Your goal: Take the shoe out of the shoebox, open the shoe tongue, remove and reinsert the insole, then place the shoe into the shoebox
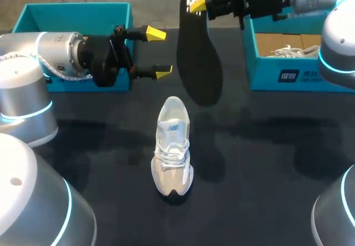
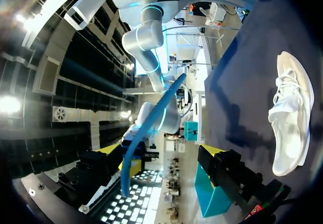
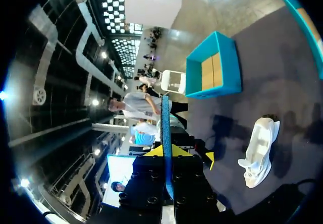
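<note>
A white sneaker (image 1: 173, 146) stands alone on the dark table, toe toward the front edge; it also shows in the wrist views (image 2: 290, 118) (image 3: 260, 151). Above and behind it hangs the black insole (image 1: 199, 57), heel end up, with my right gripper (image 1: 199, 3) shut on its top end. In the right wrist view the insole (image 3: 165, 128) is a thin blue edge pinched in that gripper (image 3: 165, 152). My left gripper (image 1: 160, 52) is open just left of the insole, not touching it. From the left wrist the insole (image 2: 151, 128) is a blue curve ahead of the open gripper (image 2: 164, 156).
An open teal shoebox (image 1: 77, 13) sits at the back left behind my left arm. A second teal shoebox (image 1: 299, 77) at the back right holds another white shoe (image 1: 288, 51). Dark tabletop surrounds the sneaker.
</note>
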`<move>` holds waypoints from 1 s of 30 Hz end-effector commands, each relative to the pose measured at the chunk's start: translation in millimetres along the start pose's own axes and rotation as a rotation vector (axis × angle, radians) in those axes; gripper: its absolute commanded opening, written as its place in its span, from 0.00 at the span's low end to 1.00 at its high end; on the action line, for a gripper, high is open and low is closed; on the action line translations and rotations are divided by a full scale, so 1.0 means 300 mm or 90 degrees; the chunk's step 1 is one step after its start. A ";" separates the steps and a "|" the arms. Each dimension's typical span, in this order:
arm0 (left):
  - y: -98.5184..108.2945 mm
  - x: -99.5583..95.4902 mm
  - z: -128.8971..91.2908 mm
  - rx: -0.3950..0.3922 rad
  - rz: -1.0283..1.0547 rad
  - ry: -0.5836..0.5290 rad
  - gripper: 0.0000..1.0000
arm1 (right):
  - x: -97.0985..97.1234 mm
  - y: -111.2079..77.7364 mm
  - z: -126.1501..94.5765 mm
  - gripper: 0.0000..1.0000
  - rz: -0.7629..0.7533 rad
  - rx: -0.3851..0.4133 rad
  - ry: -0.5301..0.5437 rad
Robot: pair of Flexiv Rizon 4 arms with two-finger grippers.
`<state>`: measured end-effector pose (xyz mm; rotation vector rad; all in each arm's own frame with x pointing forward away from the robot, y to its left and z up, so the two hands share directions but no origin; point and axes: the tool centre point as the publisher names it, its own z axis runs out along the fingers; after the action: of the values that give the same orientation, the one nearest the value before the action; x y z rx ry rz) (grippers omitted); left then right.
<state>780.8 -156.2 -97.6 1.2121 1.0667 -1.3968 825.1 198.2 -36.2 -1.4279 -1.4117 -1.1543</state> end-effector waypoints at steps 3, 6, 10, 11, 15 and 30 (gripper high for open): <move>-0.001 0.003 0.004 -0.002 0.001 -0.001 1.00 | -0.032 0.076 0.065 0.00 0.020 0.007 -0.020; -0.001 0.003 0.004 -0.002 0.001 -0.001 1.00 | -0.043 0.090 0.062 0.00 0.037 -0.002 -0.019; -0.001 0.003 0.004 -0.002 0.001 -0.001 1.00 | -0.050 0.096 0.050 0.00 0.064 -0.020 -0.027; -0.001 0.003 0.004 -0.002 0.001 -0.001 1.00 | -0.050 0.096 0.050 0.00 0.064 -0.020 -0.027; -0.001 0.003 0.004 -0.002 0.001 -0.001 1.00 | -0.050 0.096 0.050 0.00 0.064 -0.020 -0.027; -0.001 0.003 0.004 -0.002 0.001 -0.001 1.00 | -0.050 0.096 0.050 0.00 0.064 -0.020 -0.027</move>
<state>781.0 -156.5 -97.7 1.2122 1.0667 -1.3968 855.6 206.6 -52.8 -1.5346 -1.3409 -1.0912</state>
